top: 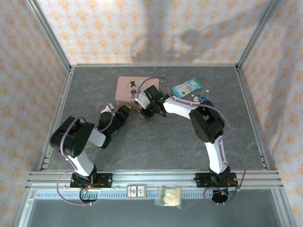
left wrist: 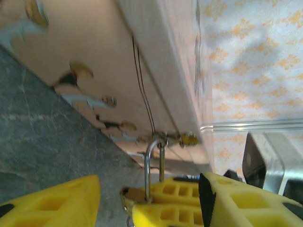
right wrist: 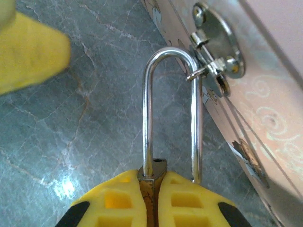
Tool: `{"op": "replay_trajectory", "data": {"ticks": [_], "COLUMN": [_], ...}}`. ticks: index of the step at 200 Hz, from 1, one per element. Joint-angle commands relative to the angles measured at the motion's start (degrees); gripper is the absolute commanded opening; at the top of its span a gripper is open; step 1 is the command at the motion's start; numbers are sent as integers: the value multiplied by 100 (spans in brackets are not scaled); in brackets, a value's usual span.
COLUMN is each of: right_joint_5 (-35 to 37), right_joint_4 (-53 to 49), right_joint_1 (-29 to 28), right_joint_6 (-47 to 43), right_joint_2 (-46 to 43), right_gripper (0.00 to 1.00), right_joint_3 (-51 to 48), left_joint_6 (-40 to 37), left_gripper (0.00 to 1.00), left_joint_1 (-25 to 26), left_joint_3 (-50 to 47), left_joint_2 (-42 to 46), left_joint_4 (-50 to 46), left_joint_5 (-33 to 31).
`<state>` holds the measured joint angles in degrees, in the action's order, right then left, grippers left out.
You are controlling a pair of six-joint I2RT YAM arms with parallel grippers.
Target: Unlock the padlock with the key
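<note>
A: Where to find the padlock (right wrist: pixel 155 165)?

B: At the middle of the pink tin's near long side from overhead, too small to make out there. Close up from the right wrist: clamped by its narrow brass body between the yellow fingers of the right pincer (right wrist: pixel 152 182), pressed together on it from both sides.

A: And the shackle (right wrist: pixel 147 118)?

B: Thin, round, polished silver, a tall U. Hooked through a small wire loop on the tin's shiny oval clasp plate (right wrist: pixel 223 40), at 1 o'clock of the body.

A: Anything more from the left wrist?

B: Same shackle, seen narrower, against the tin's long side with painted figures on pale pink. Also the left pincer (left wrist: pixel 149 178): ribbed yellow fingers apart, flanking the right pincer's fingers, nothing gripped. Cannot tell about contact between them.

A: Any sign of it from the right wrist?

B: Just one blurred yellow finger (right wrist: pixel 28 52) at 10 o'clock, above the grey, marble-veined tabletop (right wrist: pixel 71 142).

A: Added from overhead?

B: Both arms bent toward the tin, meeting at its near edge. Past the tin at 3 o'clock, a blue packet (top: pixel 186 87) and a silver disc on a blue cord (top: pixel 199 99). On the near rail at 6 o'clock, a small flat box (top: pixel 137 190) and a clear bag (top: pixel 169 196) of pale yellow lumps.
</note>
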<state>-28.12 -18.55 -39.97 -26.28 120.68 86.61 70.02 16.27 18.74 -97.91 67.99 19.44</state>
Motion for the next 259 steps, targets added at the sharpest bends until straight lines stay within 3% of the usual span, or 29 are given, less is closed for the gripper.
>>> {"op": "replay_trajectory", "data": {"ticks": [1,33,88,123,157,191,220,259], "right_joint_5": [-57,-299,-597,-646,-680,-702,-661,38], "right_joint_4": [-176,-77,17,23,134,502,647,1323], "right_joint_1": [-21,-25,-11,13,33,33,37,191], "right_joint_6": [-184,-144,-76,-55,87,560,1040,2029], "right_joint_2": [113,2,-41,-54,-116,-423,-827,-1815], "right_gripper": [0,0,0,0,0,0,41,52], "right_joint_3": [162,67,-12,-25,-73,-341,-637,-1436], "left_joint_6": [246,537,566,567,536,524,508,513], "left_gripper": [50,42,37,24,0,0,0,0], "left_joint_1": [141,322,460,460,465,465,472,470], "left_joint_3": [122,376,697,847,857,864,828,780], "left_joint_2": [-313,-899,-1403,-1595,-1617,-1638,-1626,-1608], "left_joint_4": [717,1189,1344,1370,1319,1287,1278,1295], "left_joint_5": [-199,-449,-822,-878,-915,-946,-993,-1065]}}
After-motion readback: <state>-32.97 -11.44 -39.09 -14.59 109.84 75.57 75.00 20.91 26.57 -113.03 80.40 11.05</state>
